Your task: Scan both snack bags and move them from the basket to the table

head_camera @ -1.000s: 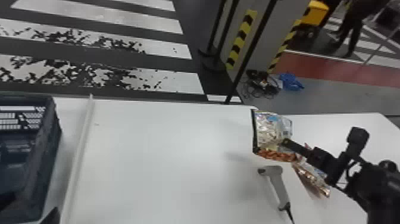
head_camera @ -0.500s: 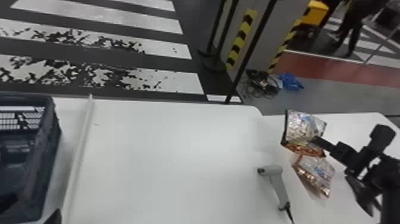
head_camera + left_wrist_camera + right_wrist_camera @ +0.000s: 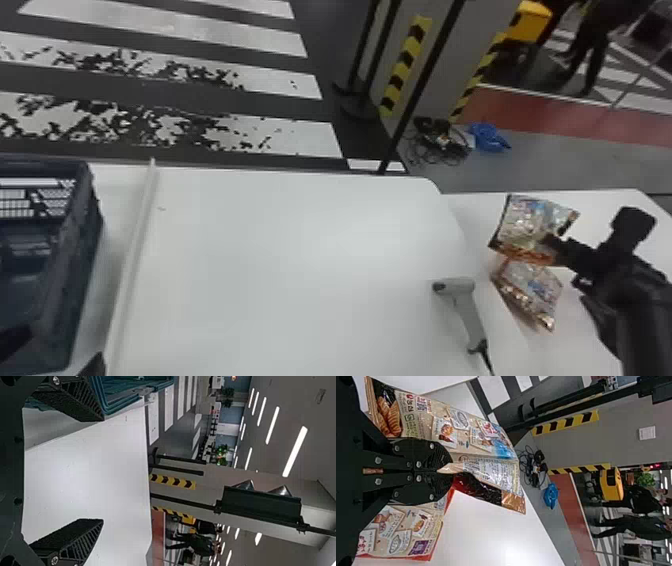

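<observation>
Meanwhile, beside the white table (image 3: 300,260), a second table (image 3: 474,212) serves apparently as the drop-off. The basket (image 3: 75,260) occupies the first's left end, near the left gripper (image 3: 103,470), spread. The right gripper (image 3: 451,471) pinches one snack bag (image 3: 530,220) by a fold, likely for control, over the other bag (image 3: 536,285) near the second's left edge. A scanner (image 3: 465,305) lies by the first's right edge, presumably handy.

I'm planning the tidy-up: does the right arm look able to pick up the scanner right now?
Probably not yet: its end effector is shut on a snack bag. Otherwise the way looks free, as the scanner lies uncovered on the table.
</observation>
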`<control>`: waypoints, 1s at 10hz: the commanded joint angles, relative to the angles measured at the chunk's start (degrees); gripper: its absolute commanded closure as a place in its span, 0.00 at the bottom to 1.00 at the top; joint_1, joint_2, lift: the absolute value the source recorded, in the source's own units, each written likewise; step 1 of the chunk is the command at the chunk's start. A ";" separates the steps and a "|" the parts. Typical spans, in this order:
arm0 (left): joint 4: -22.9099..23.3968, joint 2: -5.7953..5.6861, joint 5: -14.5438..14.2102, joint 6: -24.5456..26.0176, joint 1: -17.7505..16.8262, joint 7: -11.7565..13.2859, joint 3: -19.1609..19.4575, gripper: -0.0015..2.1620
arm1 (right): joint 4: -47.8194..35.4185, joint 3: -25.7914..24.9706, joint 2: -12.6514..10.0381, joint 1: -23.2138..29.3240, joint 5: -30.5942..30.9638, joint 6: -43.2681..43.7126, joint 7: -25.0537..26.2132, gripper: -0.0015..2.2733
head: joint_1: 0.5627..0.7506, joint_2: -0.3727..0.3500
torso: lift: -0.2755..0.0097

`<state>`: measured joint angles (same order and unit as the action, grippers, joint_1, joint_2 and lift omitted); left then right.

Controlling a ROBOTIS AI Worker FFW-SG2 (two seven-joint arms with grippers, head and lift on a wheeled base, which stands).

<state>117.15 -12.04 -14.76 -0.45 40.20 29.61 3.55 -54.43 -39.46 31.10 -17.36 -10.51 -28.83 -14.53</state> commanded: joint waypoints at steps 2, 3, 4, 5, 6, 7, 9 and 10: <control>-0.25 -0.18 0.00 -0.47 0.15 0.09 0.06 0.04 | 3.80 2.02 0.54 -1.45 0.41 4.43 4.51 0.99 | 0.70 0.03 | 0.62; -0.25 -0.18 0.00 -0.64 0.06 0.09 0.06 0.04 | 4.59 2.63 0.45 -1.45 0.41 5.14 8.73 0.99 | 0.70 0.03 | 0.62; -0.25 -0.35 -0.09 -0.64 -0.03 0.18 0.06 0.04 | 6.35 3.25 0.54 -1.45 0.32 7.60 9.87 0.99 | 0.70 0.03 | 0.62; -0.34 -0.35 -0.09 -0.64 -0.21 0.18 -0.03 0.04 | 7.05 3.69 0.45 -1.36 0.41 8.30 9.96 0.99 | 0.70 0.03 | 0.62; -0.69 -0.26 -0.18 -0.64 -0.38 0.36 -0.03 0.04 | 8.02 3.95 0.45 -1.19 0.14 9.71 10.57 0.99 | 0.70 0.03 | 0.62; -0.96 -0.26 -0.18 -1.17 -0.38 0.44 -0.03 0.04 | 8.46 4.04 0.45 -1.10 0.32 9.71 10.57 0.80 | 0.70 0.03 | 0.62; -0.96 -0.35 -0.27 -1.52 -0.38 0.53 0.06 0.04 | 9.08 5.53 0.45 -0.92 0.32 10.24 11.19 0.00 | 0.70 0.03 | 0.62; -0.96 -0.35 -0.27 -1.70 -0.38 0.53 0.06 0.04 | 9.08 5.62 0.45 -0.92 0.32 10.06 11.54 0.00 | 0.70 0.03 | 0.62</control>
<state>116.17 -12.39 -15.02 -2.02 39.81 30.15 3.58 -45.34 -33.92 31.53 -18.29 -10.19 -18.63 -2.98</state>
